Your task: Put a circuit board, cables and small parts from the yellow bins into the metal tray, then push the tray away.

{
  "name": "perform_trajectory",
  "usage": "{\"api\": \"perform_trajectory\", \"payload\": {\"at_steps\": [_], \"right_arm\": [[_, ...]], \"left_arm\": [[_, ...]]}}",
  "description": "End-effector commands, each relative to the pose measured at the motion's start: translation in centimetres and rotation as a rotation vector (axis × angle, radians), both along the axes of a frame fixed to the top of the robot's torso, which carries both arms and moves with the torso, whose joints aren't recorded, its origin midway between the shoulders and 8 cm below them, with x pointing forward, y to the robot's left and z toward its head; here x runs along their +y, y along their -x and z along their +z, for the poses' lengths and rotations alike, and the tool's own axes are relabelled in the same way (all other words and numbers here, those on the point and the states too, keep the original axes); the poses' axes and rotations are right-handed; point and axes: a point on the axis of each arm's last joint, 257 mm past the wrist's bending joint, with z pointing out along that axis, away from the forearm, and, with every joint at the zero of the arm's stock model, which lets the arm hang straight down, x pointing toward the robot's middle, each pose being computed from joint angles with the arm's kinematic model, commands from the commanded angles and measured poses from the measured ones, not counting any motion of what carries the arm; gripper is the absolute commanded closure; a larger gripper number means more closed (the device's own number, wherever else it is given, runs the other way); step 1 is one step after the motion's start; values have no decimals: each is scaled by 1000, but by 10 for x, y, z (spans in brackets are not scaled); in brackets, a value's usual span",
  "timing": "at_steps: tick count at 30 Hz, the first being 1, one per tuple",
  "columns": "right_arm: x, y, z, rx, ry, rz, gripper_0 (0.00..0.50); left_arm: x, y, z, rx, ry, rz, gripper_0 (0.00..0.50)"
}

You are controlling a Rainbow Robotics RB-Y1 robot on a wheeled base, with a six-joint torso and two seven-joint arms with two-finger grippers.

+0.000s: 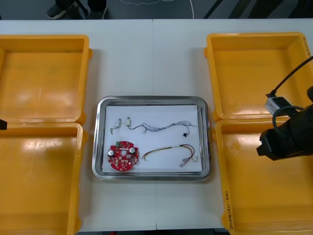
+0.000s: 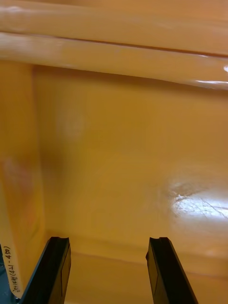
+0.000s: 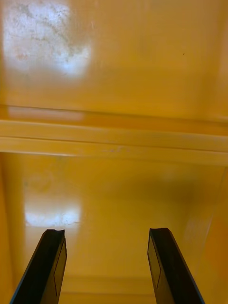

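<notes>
The metal tray (image 1: pixel 98 142) lies mid-table, white inside. In it are a round red circuit board (image 1: pixel 123 156), a twisted blue and white cable (image 1: pixel 161 127), a red and yellow cable (image 1: pixel 168 151) and two small metal parts (image 1: pixel 118 124). My right arm (image 1: pixel 287 136) hangs over the near right yellow bin (image 1: pixel 264 191). In the right wrist view my right gripper (image 2: pixel 108 249) is open over that bin's bare floor (image 2: pixel 123 156), nothing between its fingers. My left gripper (image 3: pixel 107 240) is open as well, above the bare floors of the left bins (image 3: pixel 114 190); that arm (image 1: pixel 2 124) just shows at the table's left edge.
Four yellow bins flank the tray: far left (image 1: pixel 41 78), near left (image 1: pixel 39 181), far right (image 1: pixel 259 73) and the near right one. Bare table runs beyond the tray to the far edge (image 1: pixel 152 58). A camera cable (image 1: pixel 293 73) loops over the far right bin.
</notes>
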Motion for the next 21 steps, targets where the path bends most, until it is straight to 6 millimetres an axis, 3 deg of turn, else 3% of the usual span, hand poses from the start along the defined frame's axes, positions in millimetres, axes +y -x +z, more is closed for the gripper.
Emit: {"api": "perform_trajectory", "payload": {"at_steps": [1,9,21], "right_arm": [[37,-7,14,-71,104,251,28],[74,-12,13,-117,232,558,28],[152,-2,10,-179,302,950,26]], "left_arm": [[17,19,10,-3,-137,-136,0],[18,37,-4,33,-152,-145,0],[15,48,-18,75,-144,-164,0]]}}
